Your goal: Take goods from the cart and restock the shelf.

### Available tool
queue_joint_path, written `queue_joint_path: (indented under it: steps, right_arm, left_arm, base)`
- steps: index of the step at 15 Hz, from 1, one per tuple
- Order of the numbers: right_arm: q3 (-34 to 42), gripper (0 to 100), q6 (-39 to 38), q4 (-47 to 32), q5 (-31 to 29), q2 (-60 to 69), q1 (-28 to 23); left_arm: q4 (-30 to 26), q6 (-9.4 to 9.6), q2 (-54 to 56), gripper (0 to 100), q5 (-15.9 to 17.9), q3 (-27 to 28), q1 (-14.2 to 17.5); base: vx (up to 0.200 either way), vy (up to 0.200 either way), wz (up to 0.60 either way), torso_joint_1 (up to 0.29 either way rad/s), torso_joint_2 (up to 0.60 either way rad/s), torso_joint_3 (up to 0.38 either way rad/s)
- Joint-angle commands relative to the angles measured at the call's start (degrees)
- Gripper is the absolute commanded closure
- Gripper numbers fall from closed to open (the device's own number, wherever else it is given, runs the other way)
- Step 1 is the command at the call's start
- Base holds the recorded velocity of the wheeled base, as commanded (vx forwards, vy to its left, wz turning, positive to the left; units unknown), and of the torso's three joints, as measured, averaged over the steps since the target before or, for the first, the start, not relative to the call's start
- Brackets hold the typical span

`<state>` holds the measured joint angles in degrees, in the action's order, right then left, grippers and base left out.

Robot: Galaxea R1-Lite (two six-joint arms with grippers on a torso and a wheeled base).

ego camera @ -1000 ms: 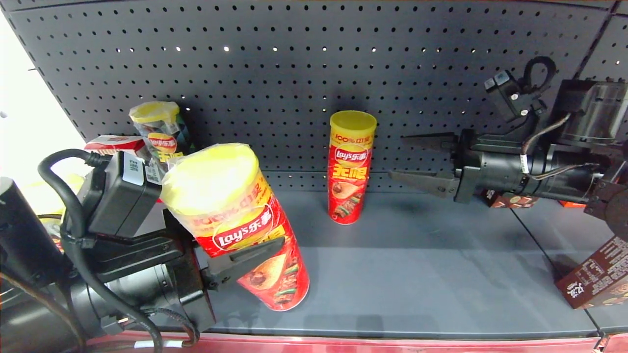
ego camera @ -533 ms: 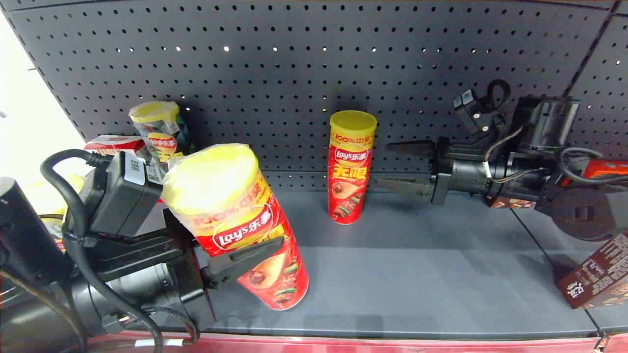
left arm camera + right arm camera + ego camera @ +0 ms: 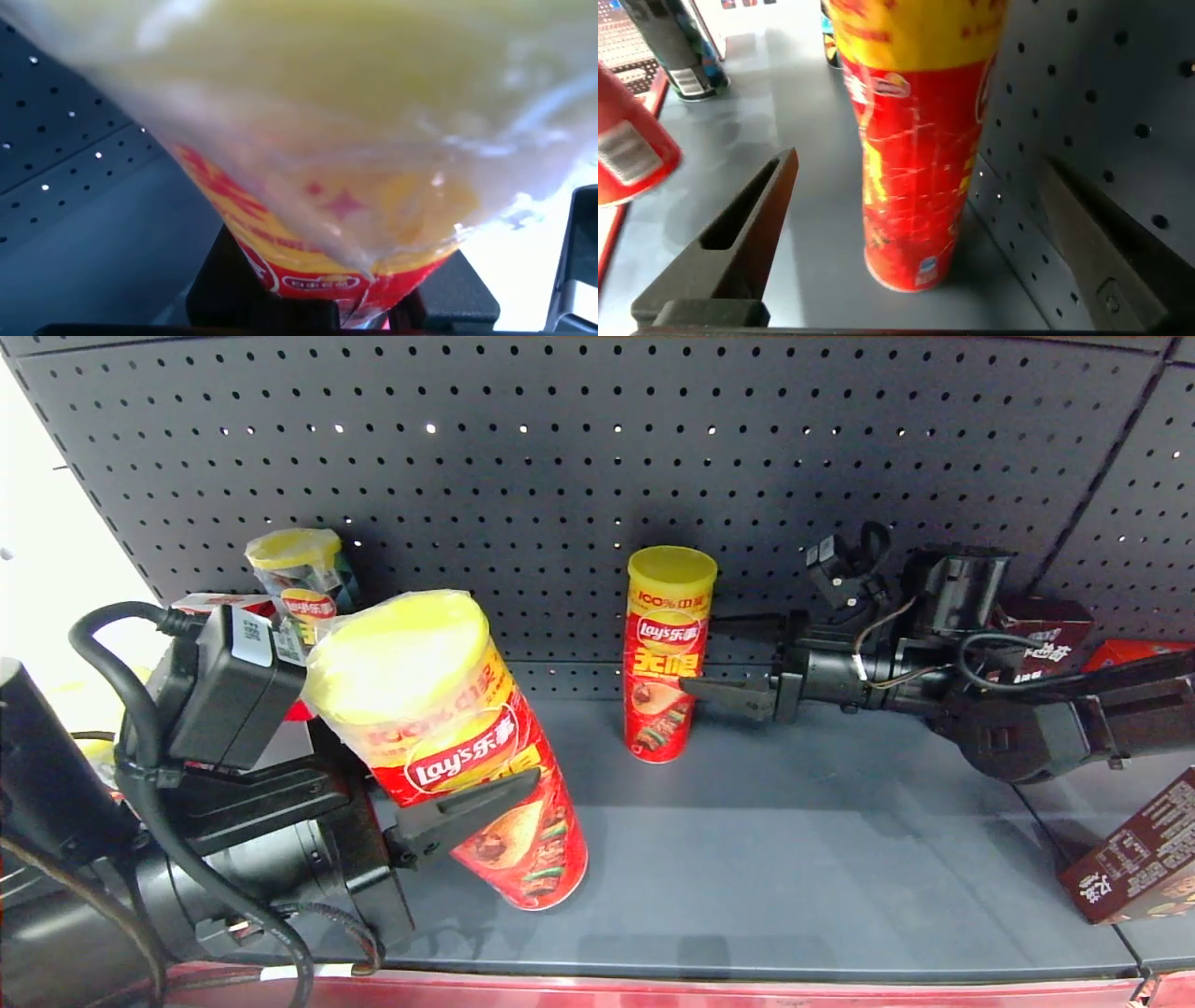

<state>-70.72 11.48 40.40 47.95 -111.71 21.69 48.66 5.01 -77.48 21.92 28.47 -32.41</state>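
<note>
Left fingers clamp tilted chip can near shelf front edge; right fingers spread astride upright can by pegboard.

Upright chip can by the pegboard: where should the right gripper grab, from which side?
Mid-body of the upright chip can, coming level from the robot's right, where the open right gripper faces it. It's a straight cylinder; pegboard sits close behind.

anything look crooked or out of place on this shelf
Yes. The chip can held in the left hand leans clearly to the left near the front edge of the shelf, while the other can stands upright at the pegboard, inside the open right hand. A brown box at the far right also sits tilted.
</note>
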Motion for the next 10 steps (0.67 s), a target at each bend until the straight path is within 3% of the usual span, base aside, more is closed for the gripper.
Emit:
queue_joint_path:
  steps: [1, 10]
  right_arm:
    - [-2.1, 0, -0.1, 0.3, 0.3, -3.4, 0.5]
    - [-5.2, 0, -0.5, 4.2, 1.6, -9.4, 1.3]
  left_arm:
    - [0.0, 0.00, -0.2, 100, 0.0, 0.2, 0.0]
    - [0.0, 0.00, -1.5, 100, -0.7, 0.1, 0.0]
  base:
    - [0.000, 0.000, 0.00, 0.000, 0.00, 0.000]
    - [0.000, 0.000, 0.00, 0.000, 0.00, 0.000]
